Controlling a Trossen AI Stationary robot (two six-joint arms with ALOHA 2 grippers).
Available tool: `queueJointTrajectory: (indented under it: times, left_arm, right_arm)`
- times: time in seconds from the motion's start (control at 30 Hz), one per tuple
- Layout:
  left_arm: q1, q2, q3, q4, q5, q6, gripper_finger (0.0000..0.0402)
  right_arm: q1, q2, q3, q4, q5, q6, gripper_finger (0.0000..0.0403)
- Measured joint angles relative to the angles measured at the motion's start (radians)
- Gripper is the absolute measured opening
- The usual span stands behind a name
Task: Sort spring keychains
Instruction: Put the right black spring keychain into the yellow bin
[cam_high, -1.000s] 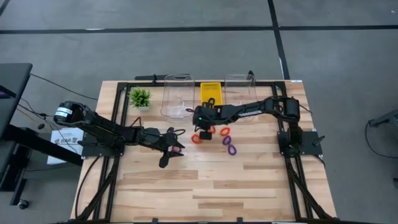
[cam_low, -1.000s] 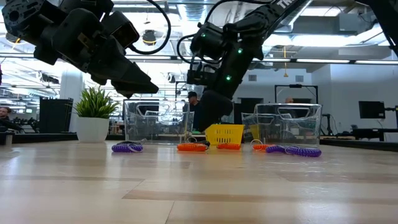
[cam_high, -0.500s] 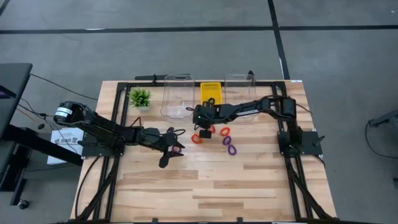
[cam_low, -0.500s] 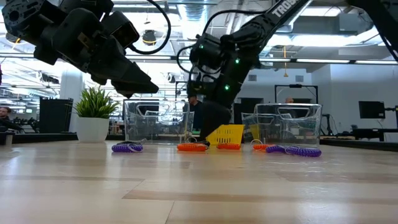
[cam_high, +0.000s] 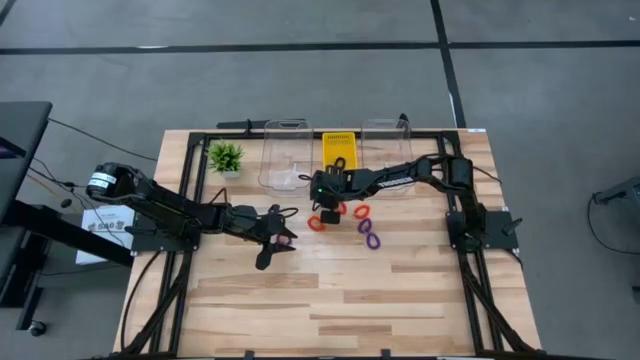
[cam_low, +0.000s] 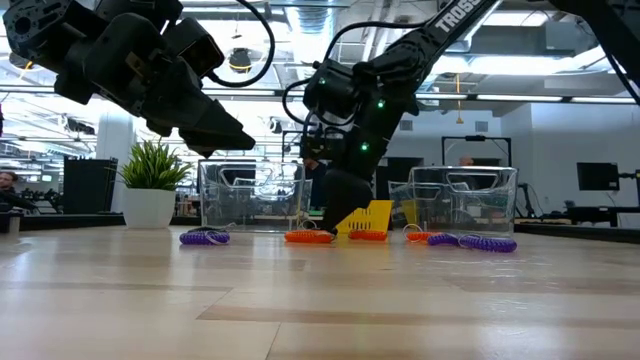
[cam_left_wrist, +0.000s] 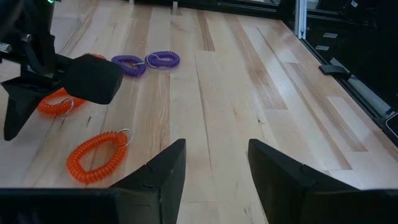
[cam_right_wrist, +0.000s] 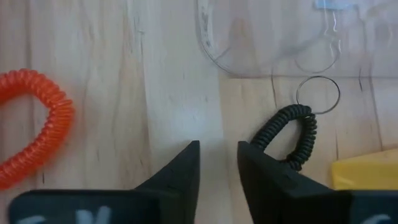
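Spring keychains lie on the wooden table. In the right wrist view a black one (cam_right_wrist: 289, 137) lies just beside my right gripper (cam_right_wrist: 217, 152), by the clear bin's near wall, and an orange-red one (cam_right_wrist: 37, 124) lies on the gripper's other side. The right gripper (cam_high: 320, 203) is open, slants down close over the bare wood, and touches nothing. More orange-red keychains (cam_left_wrist: 93, 155) (cam_left_wrist: 59, 102) and purple ones (cam_left_wrist: 129, 64) (cam_left_wrist: 163, 60) show in the left wrist view. My left gripper (cam_left_wrist: 217, 155) waits open at centre left (cam_high: 275, 245), above the table.
Two clear bins (cam_high: 283, 150) (cam_high: 385, 150) and a yellow bin (cam_high: 339, 150) between them stand at the far edge. A small green plant (cam_high: 226, 156) stands at the far left. A purple keychain (cam_high: 286, 239) lies by the left gripper. The table's near half is bare wood.
My right gripper has sunk a little toward the table, next to the clear bin's near wall. The keychains lie where they were.
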Motion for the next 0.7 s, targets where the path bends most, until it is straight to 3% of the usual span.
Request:
queueJointTrajectory:
  times: [0.33,0.7]
  left_arm:
    - [0.000,0.000,0.000,0.000,0.000,0.000,0.0172]
    - [0.000,0.000,0.000,0.000,0.000,0.000,0.0172]
  right_arm:
    - [0.000,0.000,0.000,0.003,0.011,0.002,0.0198]
    - [-0.015,0.000,0.000,-0.001,0.024,0.001,0.0203]
